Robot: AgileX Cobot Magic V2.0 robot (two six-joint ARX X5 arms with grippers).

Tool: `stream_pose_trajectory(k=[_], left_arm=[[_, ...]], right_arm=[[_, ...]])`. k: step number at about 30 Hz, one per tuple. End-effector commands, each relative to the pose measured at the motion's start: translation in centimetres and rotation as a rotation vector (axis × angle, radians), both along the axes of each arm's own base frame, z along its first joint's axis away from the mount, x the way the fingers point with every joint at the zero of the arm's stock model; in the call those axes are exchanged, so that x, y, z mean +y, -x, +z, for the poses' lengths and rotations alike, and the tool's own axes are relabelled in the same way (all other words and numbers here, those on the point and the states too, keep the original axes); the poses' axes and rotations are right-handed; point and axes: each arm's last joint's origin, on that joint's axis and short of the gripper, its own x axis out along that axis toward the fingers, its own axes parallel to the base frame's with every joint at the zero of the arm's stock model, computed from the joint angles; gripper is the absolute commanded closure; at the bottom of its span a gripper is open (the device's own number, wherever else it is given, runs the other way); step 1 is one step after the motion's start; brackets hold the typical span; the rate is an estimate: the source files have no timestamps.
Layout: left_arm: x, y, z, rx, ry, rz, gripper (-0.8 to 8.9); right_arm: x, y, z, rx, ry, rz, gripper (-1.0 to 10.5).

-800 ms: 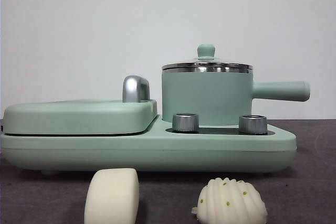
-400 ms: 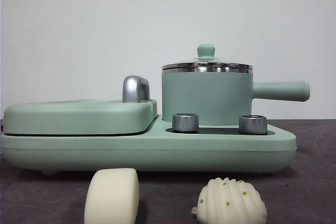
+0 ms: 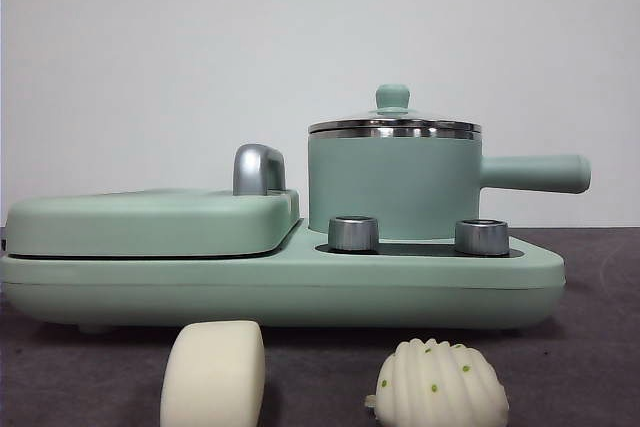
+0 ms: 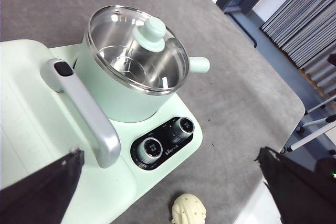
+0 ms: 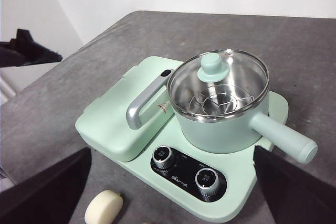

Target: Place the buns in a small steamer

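While lidded, steamer (image 4: 137, 72) below left gripper (image 4: 168, 192); buns (image 3: 213, 374) apart

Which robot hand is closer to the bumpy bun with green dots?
Probably the left. The left gripper hangs open high above the table with the ridged bun showing just between its jaws. The right gripper, also open and high, sees only the smooth bun.
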Motion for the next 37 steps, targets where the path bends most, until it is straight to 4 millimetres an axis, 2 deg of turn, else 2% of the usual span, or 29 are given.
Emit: stream_pose_trajectory(k=[1, 8, 13, 20, 28, 37], left_arm=[[-0.7, -1.5, 1.0, 0.003, -0.035, -0.032, 1.93], [-3.3, -6.5, 2.5, 0.096, -0.169, -0.127, 1.93], [-6.3, -10.3, 3.5, 0.128, -0.263, -0.169, 1.93], [-10.4, -14.0, 4.0, 0.186, -0.453, -0.219, 1.93], [-14.8, -16.4, 4.2, 0.165, -0.522, -0.214, 2.01], [-18.0, -17.3, 3.6, 0.076, -0.554, -0.184, 2.02]], right_arm=[[0.0, 0.1, 0.6, -0.012, -0.014, 0.002, 4.5], [0.0, 0.1, 0.6, -0.013, -0.013, 0.002, 4.5], [0.0, 0.1, 0.6, -0.009, -0.015, 0.000, 4.5], [0.0, 0.1, 0.5, -0.002, -0.018, 0.000, 4.5], [0.1, -0.3, 0.4, 0.037, -0.036, 0.004, 4.5], [0.3, -2.1, -0.1, 0.112, -0.036, 0.024, 4.5]])
